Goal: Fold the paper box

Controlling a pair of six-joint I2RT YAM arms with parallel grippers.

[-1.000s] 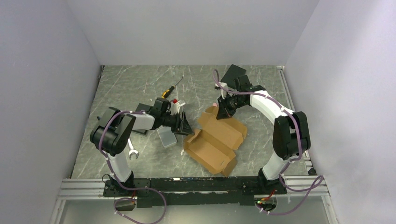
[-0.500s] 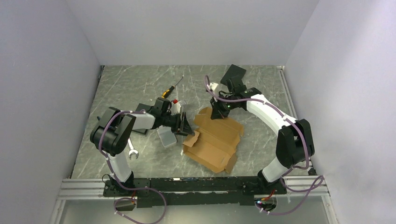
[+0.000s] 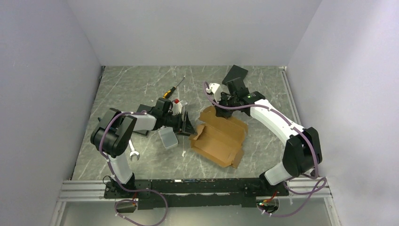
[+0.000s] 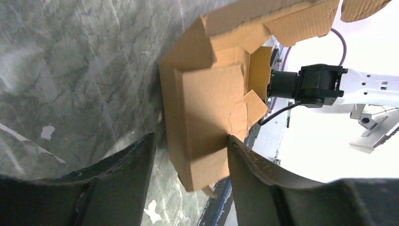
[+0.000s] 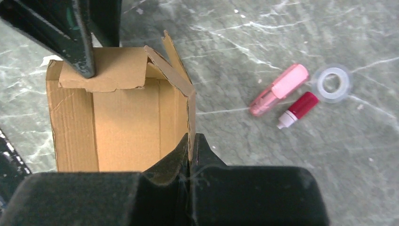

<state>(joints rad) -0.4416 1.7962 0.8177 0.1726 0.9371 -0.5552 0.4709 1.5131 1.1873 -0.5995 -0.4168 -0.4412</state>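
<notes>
The tan paper box (image 3: pixel 219 137) lies half-formed on the marble table, its walls partly raised. My right gripper (image 3: pixel 220 111) is at its far end, shut on the top edge of an upright wall (image 5: pixel 190 101); the right wrist view shows the cardboard pinched between the fingertips of that gripper (image 5: pixel 192 140). My left gripper (image 3: pixel 188 126) is at the box's left end, and there this gripper (image 4: pixel 188 143) stands open around a corner of the box (image 4: pixel 207 108). Its right finger (image 4: pixel 244 165) touches the cardboard, and the other finger (image 4: pixel 134 162) stands apart from it.
A clear plastic container (image 3: pixel 168 138) and a wrench (image 3: pixel 134 155) lie by the left arm. A screwdriver (image 3: pixel 173 88) lies farther back, and a black slab (image 3: pixel 235 73) at the rear. A pink tube (image 5: pixel 280 89), a red-capped vial (image 5: pixel 297 109) and a tape roll (image 5: pixel 333 82) lie near the box.
My right gripper closed on the box's far wall and rose a little, lifting that wall upright and shifting the box slightly. The left arm stayed nearly still.
</notes>
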